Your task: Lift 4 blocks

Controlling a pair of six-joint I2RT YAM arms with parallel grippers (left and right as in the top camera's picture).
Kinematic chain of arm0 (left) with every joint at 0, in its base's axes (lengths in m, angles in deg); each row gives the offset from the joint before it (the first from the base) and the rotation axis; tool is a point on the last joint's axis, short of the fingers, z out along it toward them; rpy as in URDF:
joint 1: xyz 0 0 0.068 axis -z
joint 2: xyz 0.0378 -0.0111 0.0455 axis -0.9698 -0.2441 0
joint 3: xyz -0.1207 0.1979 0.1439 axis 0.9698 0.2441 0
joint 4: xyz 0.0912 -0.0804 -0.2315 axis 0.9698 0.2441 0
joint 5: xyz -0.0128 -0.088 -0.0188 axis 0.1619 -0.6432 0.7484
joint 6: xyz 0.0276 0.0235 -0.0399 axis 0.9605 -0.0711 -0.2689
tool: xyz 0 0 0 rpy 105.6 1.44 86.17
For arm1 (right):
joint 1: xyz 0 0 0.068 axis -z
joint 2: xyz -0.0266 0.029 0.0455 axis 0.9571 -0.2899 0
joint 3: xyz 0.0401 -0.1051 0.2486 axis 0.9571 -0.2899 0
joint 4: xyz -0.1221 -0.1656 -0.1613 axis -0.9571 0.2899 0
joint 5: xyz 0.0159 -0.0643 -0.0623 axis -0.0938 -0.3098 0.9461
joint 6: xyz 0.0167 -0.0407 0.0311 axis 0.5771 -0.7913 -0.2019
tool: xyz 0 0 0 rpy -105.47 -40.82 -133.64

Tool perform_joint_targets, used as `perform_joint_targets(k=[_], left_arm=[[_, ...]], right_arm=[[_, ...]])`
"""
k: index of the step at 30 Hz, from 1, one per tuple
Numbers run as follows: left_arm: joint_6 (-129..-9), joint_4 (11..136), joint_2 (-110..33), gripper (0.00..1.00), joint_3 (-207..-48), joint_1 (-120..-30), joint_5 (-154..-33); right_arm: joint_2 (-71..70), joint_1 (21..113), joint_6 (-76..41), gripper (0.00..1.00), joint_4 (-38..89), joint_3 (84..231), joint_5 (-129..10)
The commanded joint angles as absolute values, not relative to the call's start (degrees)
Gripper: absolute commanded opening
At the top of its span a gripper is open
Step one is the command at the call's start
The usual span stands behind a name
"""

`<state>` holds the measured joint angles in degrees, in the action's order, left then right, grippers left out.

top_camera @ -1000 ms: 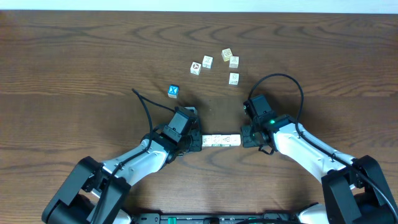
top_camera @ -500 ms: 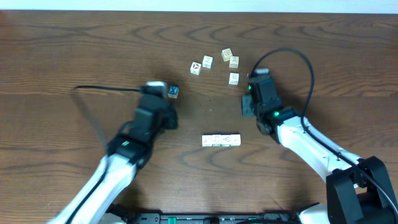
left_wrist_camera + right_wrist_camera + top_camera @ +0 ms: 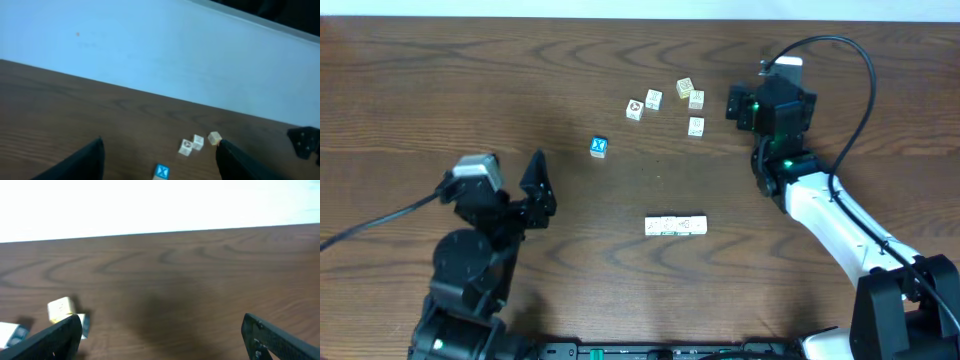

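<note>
Both claws have let go and swung away since a second ago, when they pinched the two ends of the row between them. Your left claw [image 3: 541, 187] now hangs with its fingers spread wide and nothing between them, pulled back over the left side of the dark wooden counter [image 3: 440, 80]. Your right claw [image 3: 162, 337] is just as wide and empty, and has gone up toward the far right. Well apart from both, the four small cream wooden letter cubes [image 3: 676, 226] lie end to end in one touching row, flat on the counter near the front middle. Farther back sit the blue-faced cube [image 3: 599, 147] and a loose cluster of cream cubes [image 3: 653, 99], with neither claw touching them. As it looks, the squeeze-lift is finished or given up: nothing is off the counter, so any further lift means closing in on both ends of the row again.
</note>
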<state>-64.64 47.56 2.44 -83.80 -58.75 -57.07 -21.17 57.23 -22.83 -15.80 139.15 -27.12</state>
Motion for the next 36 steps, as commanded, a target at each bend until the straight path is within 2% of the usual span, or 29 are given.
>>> perform_joint_targets(k=[1, 17, 25, 27, 29, 33, 36], left_arm=[[-64.10, 48.26, 4.95, 0.73, -84.80, -59.10, -54.49], [-64.08, 49.50, 5.54, 0.73, -84.80, -59.10, -54.95], [-64.10, 49.81, 4.27, 0.74, -84.54, -59.10, -48.57], [-64.05, 46.09, 2.57, 0.74, -83.56, -59.10, -44.13], [-60.75, 34.86, -0.21, 0.74, -81.26, -59.25, -43.12], [-52.38, 16.52, 0.14, 0.74, -74.71, -63.29, -54.97], [-52.05, 14.29, 4.53, 0.74, -69.74, -68.15, -62.80]], right_arm=[[-21.19, 58.28, -23.16, 0.99, -14.49, 139.91, -25.99], [-21.19, 58.10, -23.16, 0.99, -1.22, 139.91, -26.01], [-21.19, 58.10, -23.16, 0.99, 2.85, 139.91, -26.01], [-21.19, 58.10, -23.16, 0.99, 3.00, 139.91, -26.01], [-21.19, 58.10, -23.16, 0.99, 3.00, 139.91, -26.01], [-21.19, 58.10, -23.16, 0.99, 3.00, 139.91, -26.01], [-21.19, 58.10, -23.16, 0.99, 3.02, 139.91, -26.01]])
